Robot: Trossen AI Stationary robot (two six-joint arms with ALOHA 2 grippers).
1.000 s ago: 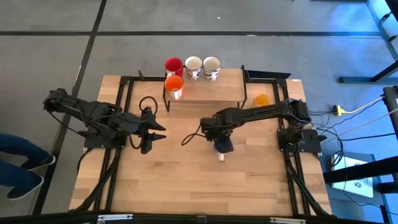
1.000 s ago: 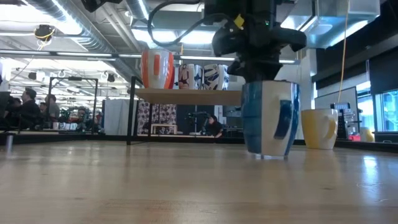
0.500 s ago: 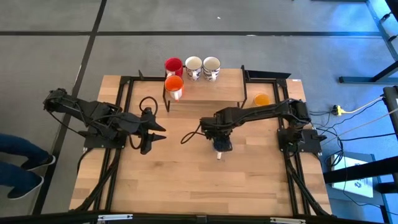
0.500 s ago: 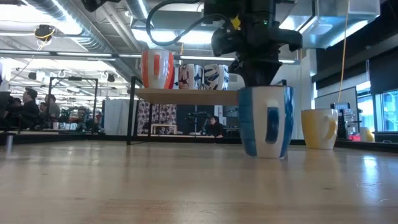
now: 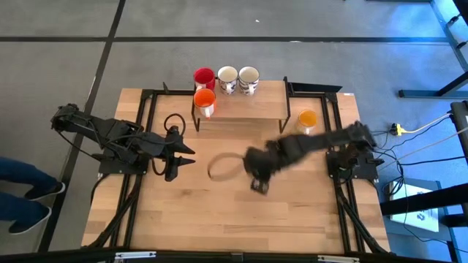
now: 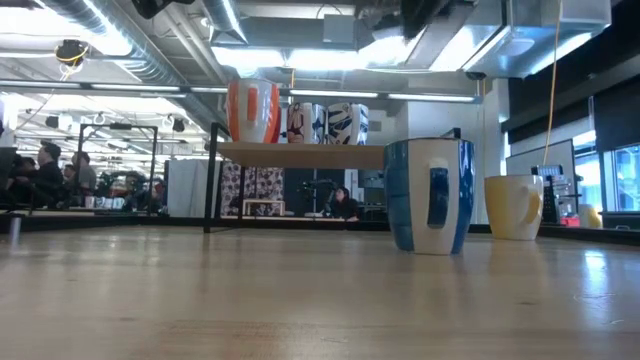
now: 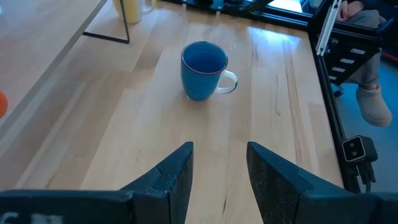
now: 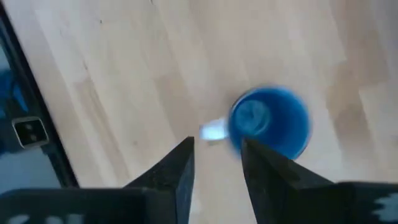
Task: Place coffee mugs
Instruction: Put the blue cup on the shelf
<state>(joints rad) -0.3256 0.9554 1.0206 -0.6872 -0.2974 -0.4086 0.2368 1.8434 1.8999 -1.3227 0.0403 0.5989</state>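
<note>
The blue mug [image 6: 429, 195] stands upright on its base in the table's middle, its white handle [image 7: 227, 81] free. In the high view my right arm blurs over it. My right gripper [image 8: 216, 167] hangs open above it, touching nothing, and is at the top edge of the low view. My left gripper [image 7: 219, 168] is open and waits left of centre [image 5: 183, 155], pointing at the mug. The red mug [image 5: 204, 76], two white patterned mugs [image 5: 227, 78] [image 5: 248, 78] and the orange-red mug [image 5: 205, 98] stand on a raised shelf. The yellow-orange mug [image 5: 308, 118] stands on the table.
The wooden shelf [image 5: 252, 106] on black legs stands at the table's far middle. A black cable loop [image 5: 223, 166] hangs beside my right arm. Bare tabletop lies near and left of the blue mug. People sit in the room beyond the table [image 6: 40, 170].
My right gripper has let go of the blue mug and risen to the top edge of the low view, with the arm in blurred motion. Before that, the mug turned so its handle faces the near edge. It now stands still on the table.
</note>
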